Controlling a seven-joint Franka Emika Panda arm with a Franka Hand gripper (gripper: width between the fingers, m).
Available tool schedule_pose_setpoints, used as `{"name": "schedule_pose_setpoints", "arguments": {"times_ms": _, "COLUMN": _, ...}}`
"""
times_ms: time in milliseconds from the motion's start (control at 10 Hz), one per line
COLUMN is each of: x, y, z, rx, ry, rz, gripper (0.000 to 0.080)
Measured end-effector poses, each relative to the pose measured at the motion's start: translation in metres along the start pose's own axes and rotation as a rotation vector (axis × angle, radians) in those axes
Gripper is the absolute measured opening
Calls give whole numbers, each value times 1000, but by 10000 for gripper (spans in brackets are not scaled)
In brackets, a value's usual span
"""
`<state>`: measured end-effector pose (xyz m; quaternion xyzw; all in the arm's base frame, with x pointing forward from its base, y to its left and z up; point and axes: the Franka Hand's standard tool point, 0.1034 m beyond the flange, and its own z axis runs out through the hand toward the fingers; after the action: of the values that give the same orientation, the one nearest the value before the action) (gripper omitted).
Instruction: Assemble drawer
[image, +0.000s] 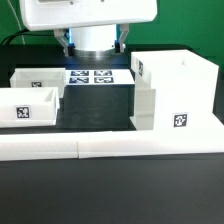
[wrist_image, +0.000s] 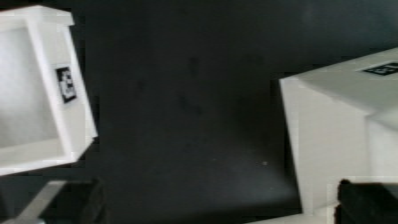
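While the arm (image: 90, 15) is hanging over the back of the black counter (image: 100, 110), the exterior view is showing the big white casing (image: 175, 95) standing on that counter with its opening turned upward and a square tag (image: 180, 121) facing the camera. To the exterior view's left of the casing, the marker board (image: 92, 77) is lying flat just beside it. Further that way the two open-top trays are sitting close together, the back tray (image: 40, 80) behind the front tray (image: 25, 108). In front of the casing, the long low white bars (image: 110, 147) are running across the counter. In the wrist view, the casing (wrist_image: 347, 130) is filling one side, and a single tray (wrist_image: 36, 90) is lying well apart from it across bare counter (wrist_image: 196, 100); which tray it is I cannot tell. The tool (wrist_image: 210, 205) is hovering with its fingers spread wide, pinching nothing, one finger reaching just beside the casing.
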<state>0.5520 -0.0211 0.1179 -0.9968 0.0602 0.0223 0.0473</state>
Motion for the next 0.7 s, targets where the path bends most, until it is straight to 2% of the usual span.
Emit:
{"name": "schedule_pose_setpoints", "arguments": {"times_ms": 300, "x": -1, "y": 3, "z": 2, "rx": -6, "ry": -2, "rz": -10, "gripper": 649}}
{"name": "schedule_pose_setpoints", "arguments": {"times_ms": 600, "x": -18, "y": 34, "z": 23, "rx": -40, "ry": 12, "rz": -45, "gripper": 649}}
{"name": "schedule_pose_setpoints", "arguments": {"times_ms": 700, "x": -18, "y": 40, "z": 29, "rx": -46, "ry": 13, "rz": -55, "gripper": 649}}
